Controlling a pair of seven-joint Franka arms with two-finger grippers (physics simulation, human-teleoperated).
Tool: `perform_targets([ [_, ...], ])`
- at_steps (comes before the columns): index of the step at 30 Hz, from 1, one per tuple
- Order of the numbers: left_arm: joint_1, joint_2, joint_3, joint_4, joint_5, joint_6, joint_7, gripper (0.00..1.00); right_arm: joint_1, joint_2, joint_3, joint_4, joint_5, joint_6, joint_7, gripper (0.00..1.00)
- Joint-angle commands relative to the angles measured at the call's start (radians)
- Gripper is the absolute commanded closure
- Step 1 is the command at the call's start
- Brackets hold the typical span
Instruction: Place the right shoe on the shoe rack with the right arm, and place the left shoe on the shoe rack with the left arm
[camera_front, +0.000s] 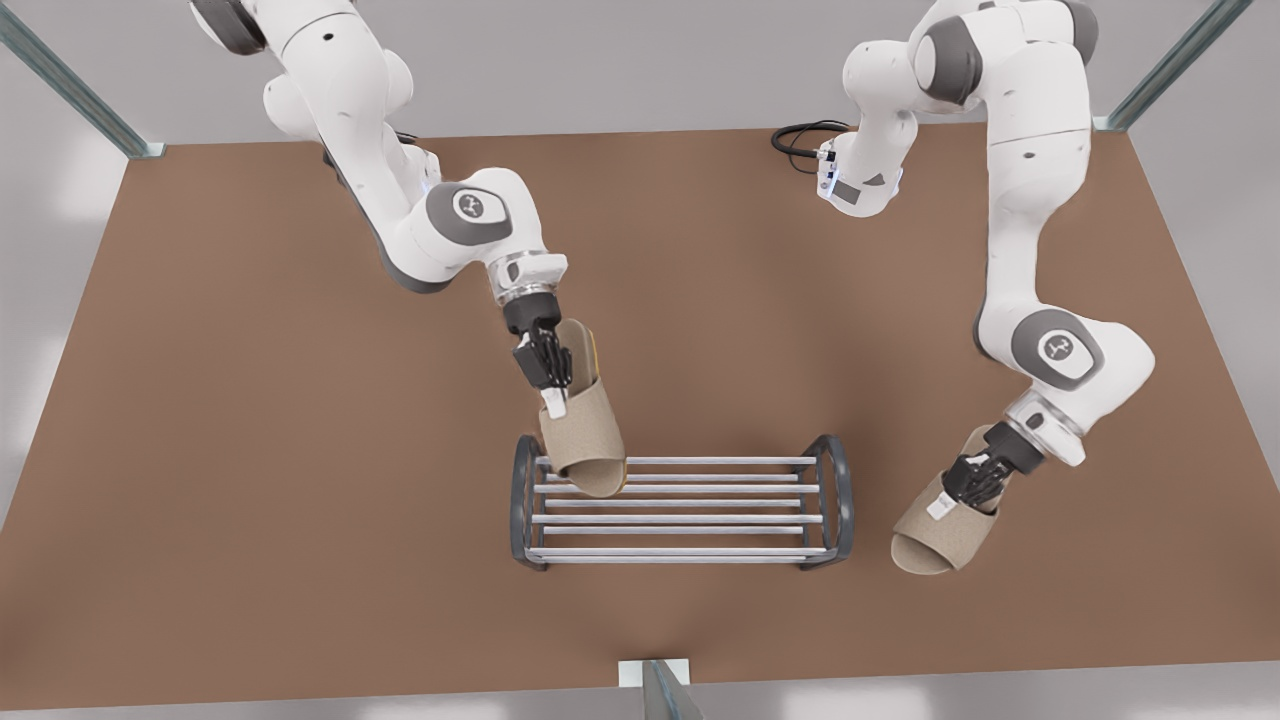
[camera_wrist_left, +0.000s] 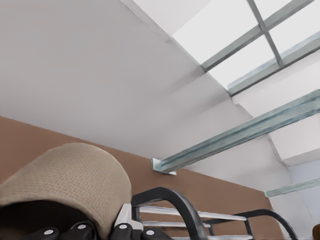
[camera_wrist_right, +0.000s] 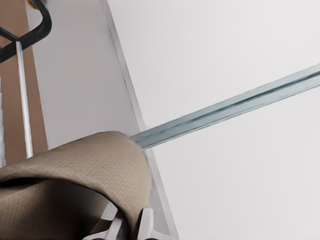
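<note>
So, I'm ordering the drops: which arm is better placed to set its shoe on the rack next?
Right. The right gripper holds the right shoe above the shoe rack bars; the left gripper holds the left shoe beyond the rack's end.

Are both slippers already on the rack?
No; one slipper hangs over the rack end, the other slipper is held beside it.

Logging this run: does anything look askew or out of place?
Nothing is spilled or damaged. The right shoe, held in the right gripper's jaws, stands steeply tilted, toe down over the shoe rack's bars at the front view's left end. The left shoe, in the left gripper, sits off the rack, beside it.
</note>
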Motion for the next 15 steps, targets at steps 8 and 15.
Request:
perform_targets([
  [8,-0.116,-0.064,0.001,0.11,0.402,0.05,-1.205,0.79,0.068,0.329,-0.016,0.254,0.08,-0.145,-0.149,0.79],
  [15,-0.262,-0.019,-0.003,0.207,0.567,0.191,-1.667,0.78,0.064,0.367,-0.06,0.279,0.072,-0.183,-0.178,0.79],
])
